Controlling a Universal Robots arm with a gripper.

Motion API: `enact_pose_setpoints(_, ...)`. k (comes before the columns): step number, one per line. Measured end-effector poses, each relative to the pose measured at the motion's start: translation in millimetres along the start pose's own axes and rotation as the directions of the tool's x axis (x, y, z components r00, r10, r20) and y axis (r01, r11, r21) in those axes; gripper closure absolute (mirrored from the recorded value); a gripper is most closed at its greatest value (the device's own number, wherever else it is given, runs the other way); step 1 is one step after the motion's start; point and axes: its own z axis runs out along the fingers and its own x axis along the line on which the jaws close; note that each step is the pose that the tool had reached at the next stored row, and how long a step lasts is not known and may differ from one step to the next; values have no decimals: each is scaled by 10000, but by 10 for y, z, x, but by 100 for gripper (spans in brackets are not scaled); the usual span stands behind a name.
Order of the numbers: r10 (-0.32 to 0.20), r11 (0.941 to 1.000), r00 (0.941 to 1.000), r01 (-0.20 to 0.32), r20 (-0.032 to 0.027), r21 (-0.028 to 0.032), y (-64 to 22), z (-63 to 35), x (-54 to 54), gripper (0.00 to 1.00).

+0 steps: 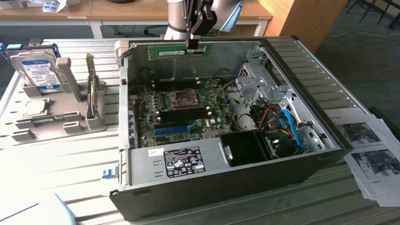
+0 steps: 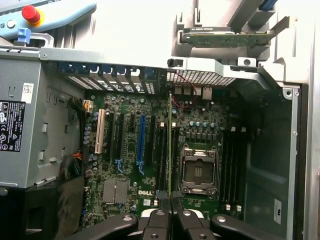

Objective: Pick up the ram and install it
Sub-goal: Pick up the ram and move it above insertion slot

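Slatted table (image 1: pixel 75 154) carries an open computer case (image 1: pixel 218 187); the hand (image 1: pixel 195 45) pinches the ram (image 1: pixel 168 51) by its upper edge, the stick hanging just beneath it above the motherboard (image 1: pixel 187 115). Probably light, stiff, fragile

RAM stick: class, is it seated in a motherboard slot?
No, the RAM stick is held in the tool above the open computer case, clear of the motherboard.

Pale slatted table (image 1: pixel 62 154) in front, bright light on it at exterior view's left. Behind it a 2nd table (image 1: pixel 125 11) w/ wood top & white legs. Floor (image 1: pixel 356 56) is dark grey-blue carpet. Wood panel (image 1: pixel 300 18) stands at back, exterior view's right, chair legs (image 1: pixel 375 9) near it.
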Motion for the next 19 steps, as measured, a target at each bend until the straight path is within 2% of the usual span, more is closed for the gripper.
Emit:
enact_pose_setpoints(8, -2, 10000, 10000, 2, 26, 2, -1, 16, -1, 89)
enact_pose_setpoints(19, -1, 10000, 10000, 1, 23, 1, -11, 148, -3, 89)
